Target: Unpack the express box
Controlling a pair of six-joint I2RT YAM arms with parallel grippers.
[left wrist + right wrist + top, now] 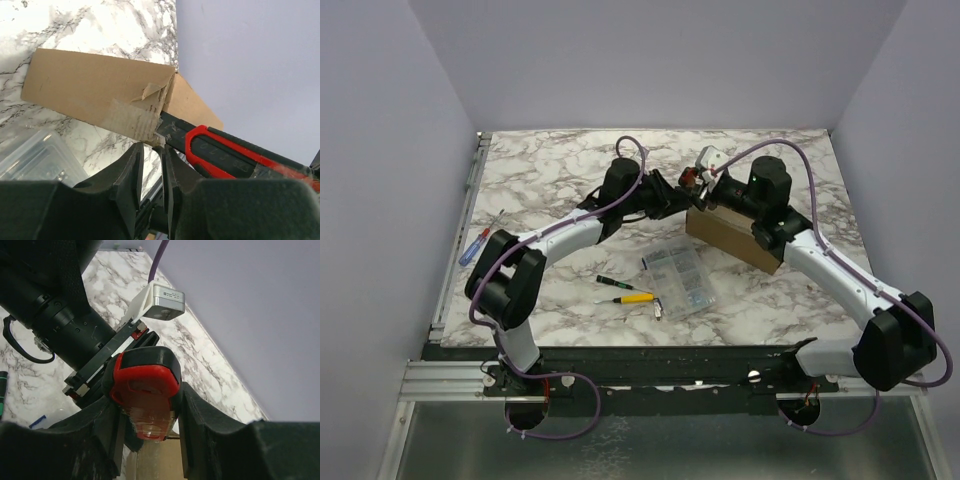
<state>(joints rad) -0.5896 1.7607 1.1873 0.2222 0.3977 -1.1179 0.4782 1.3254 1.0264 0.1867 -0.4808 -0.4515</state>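
The express box (732, 237), a deep brown cardboard carton, lies right of centre, its lid down and taped. It fills the upper left of the left wrist view (90, 87), where torn clear tape (131, 116) shows at its near corner. My right gripper (708, 182) is shut on a red and black utility knife (145, 380), whose blade end meets that taped corner (165, 132). The knife also shows in the left wrist view (225, 150). My left gripper (152, 155) sits just below that corner, its jaws almost together with nothing between them.
A clear plastic compartment case (681, 278) lies in front of the box and shows in the left wrist view (35, 157). A yellow screwdriver (638, 297) and a green one (610, 283) lie beside it. A blue and red tool (472, 245) lies at the table's left edge.
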